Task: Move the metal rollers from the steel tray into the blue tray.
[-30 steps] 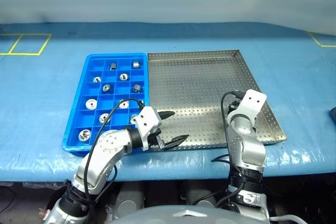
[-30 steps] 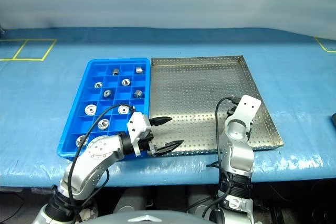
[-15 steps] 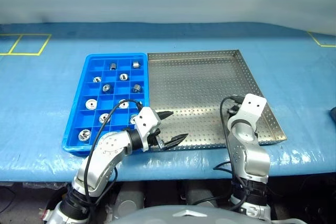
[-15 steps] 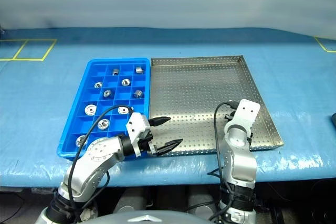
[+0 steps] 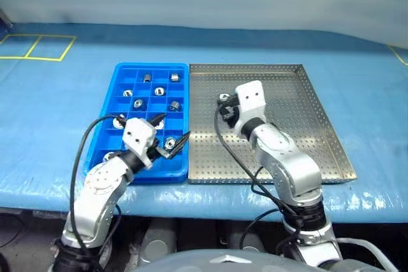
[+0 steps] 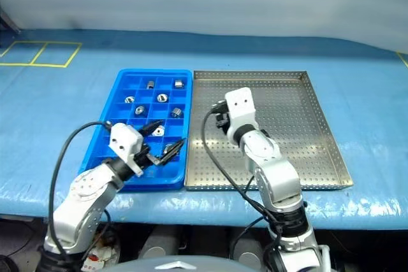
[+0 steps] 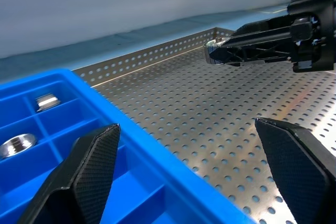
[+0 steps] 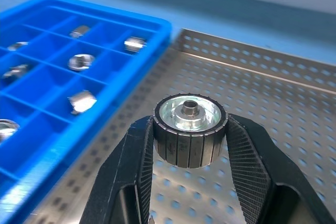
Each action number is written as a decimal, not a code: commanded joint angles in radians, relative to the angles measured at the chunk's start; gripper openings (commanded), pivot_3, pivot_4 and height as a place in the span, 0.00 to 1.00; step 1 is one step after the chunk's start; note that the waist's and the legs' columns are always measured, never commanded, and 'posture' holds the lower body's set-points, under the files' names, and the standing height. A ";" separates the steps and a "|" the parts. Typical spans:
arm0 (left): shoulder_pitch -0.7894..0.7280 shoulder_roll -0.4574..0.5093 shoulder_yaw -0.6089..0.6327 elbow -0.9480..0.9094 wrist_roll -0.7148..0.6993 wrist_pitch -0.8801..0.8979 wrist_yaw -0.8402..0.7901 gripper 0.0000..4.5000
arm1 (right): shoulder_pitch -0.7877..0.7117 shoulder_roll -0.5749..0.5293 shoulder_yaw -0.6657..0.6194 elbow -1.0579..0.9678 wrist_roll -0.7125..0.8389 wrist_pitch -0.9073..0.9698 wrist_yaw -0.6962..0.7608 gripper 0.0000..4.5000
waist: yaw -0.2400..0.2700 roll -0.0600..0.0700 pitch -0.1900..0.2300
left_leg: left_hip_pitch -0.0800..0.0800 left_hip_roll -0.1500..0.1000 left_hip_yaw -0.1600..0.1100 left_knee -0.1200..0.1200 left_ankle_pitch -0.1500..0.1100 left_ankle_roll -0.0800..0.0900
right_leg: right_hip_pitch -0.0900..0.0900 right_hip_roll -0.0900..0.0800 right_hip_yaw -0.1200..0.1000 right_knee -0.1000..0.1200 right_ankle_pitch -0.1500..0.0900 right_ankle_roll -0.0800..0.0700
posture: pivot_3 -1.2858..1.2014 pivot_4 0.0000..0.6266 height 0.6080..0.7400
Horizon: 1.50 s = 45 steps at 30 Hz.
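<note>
One metal roller (image 8: 189,136) sits clamped between our right gripper's (image 8: 189,145) fingers above the steel tray (image 5: 306,125), its bore pointing up. Left of it lies the blue tray (image 5: 121,71) with other rollers (image 5: 174,106). Our left gripper (image 5: 171,133) gapes empty. We read no writing.
</note>
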 commanded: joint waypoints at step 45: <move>0.211 0.179 0.188 -0.228 -0.127 0.153 -0.067 1.00 | 0.043 -0.102 0.159 -0.033 0.138 -0.042 0.336 0.99 | 0.254 -0.003 -0.001 | -0.009 0.000 0.005 -0.002 -0.003 -0.006 | -0.013 -0.001 -0.008 -0.005 -0.002 -0.002 | 0.68 0.24 1.00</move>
